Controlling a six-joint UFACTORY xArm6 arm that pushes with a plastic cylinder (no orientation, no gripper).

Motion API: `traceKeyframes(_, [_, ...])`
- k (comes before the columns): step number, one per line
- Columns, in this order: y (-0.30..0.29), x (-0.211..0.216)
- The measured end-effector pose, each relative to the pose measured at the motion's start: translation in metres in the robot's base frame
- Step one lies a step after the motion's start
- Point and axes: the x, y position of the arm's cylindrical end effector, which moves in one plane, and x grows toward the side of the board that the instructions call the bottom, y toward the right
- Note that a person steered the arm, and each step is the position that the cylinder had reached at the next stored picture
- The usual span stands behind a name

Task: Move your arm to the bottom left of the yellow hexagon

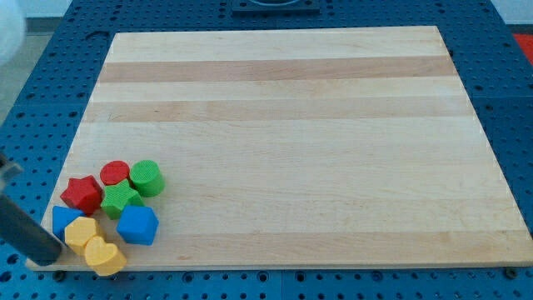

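The yellow hexagon (82, 233) lies near the wooden board's bottom left corner, in a tight cluster of blocks. A yellow heart (104, 256) sits just below and right of it, and a blue block (64, 219) touches it on the upper left. My dark rod comes in from the view's left edge. My tip (50, 254) rests at the board's left edge, just left of and slightly below the yellow hexagon, close to it and to the blue block.
In the same cluster are a red star (82, 193), a red cylinder (115, 172), a green cylinder (146, 177), a green star (122, 198) and a blue cube (137, 225). The wooden board (291, 125) lies on a blue perforated table.
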Motion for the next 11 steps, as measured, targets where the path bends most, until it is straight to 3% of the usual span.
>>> traceKeyframes(1, [0.001,-0.023])
traceKeyframes(2, [-0.039,-0.077])
traceKeyframes(3, [-0.039,-0.073])
traceKeyframes(4, [-0.035,-0.020])
traceKeyframes(5, [-0.024,0.003])
traceKeyframes(11, [0.008,0.003])
